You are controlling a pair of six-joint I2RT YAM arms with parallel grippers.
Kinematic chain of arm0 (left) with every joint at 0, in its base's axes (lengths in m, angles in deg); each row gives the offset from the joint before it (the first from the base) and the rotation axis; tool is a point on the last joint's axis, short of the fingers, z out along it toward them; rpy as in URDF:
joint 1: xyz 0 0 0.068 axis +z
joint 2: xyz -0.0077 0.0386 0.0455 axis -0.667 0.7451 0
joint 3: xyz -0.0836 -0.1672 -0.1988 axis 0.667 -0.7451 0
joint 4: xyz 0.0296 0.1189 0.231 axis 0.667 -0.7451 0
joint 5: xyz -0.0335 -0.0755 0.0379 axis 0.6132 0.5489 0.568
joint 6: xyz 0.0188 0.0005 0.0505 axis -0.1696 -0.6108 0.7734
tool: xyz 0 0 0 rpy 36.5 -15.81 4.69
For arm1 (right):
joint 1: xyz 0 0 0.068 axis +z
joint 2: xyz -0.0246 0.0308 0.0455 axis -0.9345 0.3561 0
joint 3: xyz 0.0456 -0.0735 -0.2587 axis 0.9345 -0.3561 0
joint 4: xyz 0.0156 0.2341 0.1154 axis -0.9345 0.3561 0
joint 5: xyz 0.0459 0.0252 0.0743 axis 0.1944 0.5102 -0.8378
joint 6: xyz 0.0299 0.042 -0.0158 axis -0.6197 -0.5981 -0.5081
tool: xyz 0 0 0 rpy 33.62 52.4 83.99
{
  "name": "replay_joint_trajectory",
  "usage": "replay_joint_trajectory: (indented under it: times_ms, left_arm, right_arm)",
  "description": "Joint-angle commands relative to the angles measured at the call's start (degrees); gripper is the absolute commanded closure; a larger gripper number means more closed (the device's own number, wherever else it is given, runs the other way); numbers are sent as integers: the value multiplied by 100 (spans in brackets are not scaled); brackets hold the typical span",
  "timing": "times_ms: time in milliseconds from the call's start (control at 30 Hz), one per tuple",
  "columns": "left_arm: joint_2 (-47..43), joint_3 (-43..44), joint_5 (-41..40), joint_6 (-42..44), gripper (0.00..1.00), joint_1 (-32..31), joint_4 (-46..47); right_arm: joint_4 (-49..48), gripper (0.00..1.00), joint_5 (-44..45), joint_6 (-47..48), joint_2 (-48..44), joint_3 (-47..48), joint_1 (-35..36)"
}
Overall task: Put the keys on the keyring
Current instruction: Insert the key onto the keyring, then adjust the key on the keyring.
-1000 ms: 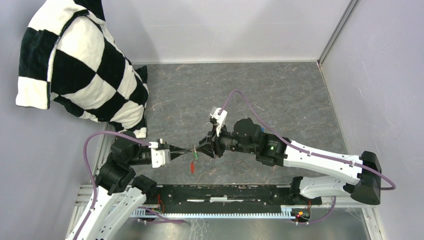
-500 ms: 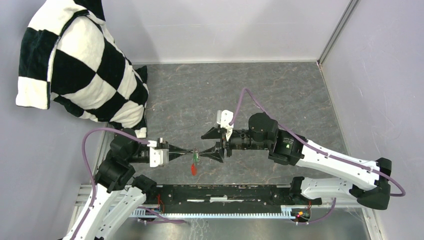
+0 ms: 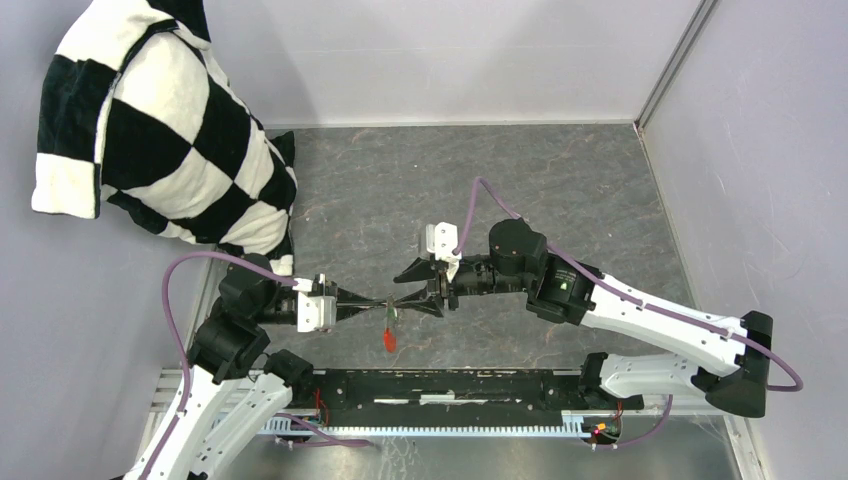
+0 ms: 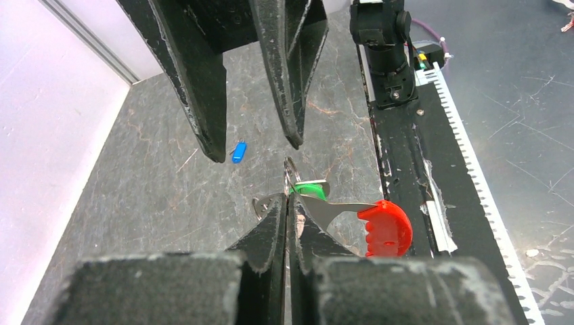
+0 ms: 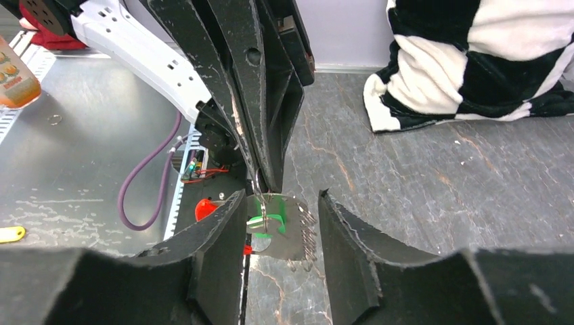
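Left pincer [image 4: 288,204] clamped on keyring [image 4: 291,176]; right pincer [image 5: 281,202] half open, flanking green key [image 5: 271,219].

One green key [image 4: 309,189], one blue key [image 4: 238,152], one keyring [image 4: 290,170], one red tag [image 4: 384,228], one checkered cushion [image 3: 160,130]

green key [image 4: 308,189], blue key [image 4: 238,152], red-tagged keyring [image 4: 338,211]

Overhead, opposed wrist close-ups, perhaps sharing keyring [image 4: 384,229]
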Motion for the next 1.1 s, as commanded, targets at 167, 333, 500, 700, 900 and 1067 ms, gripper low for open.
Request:
replay_joint_trajectory:
  times_ms: [167,333,500,700,900,1067]
  left_arm:
    - [28,237,171,-167,98,-6,54]
    - [28,272,172,-141,98,-6,-18]
    - [37,305,183,-145,98,-5,-14]
    - [57,335,179,-159,98,-5,-18]
    - [84,354,192,-150,98,-5,-14]
    - [90,369,191,-149,98,-7,-12]
  right_arm:
    - [-770,59,-698,-133,279,169,-91]
    - [-726,59,-872,-72,318,103,-108]
    - [-700,61,-954,-11,317,29,-150]
    - [-656,62,-1005,24,391,42,-170]
    - [-714,63,-1031,9,470,71,-177]
    - [-679,83,-1054,45,532,116,-174]
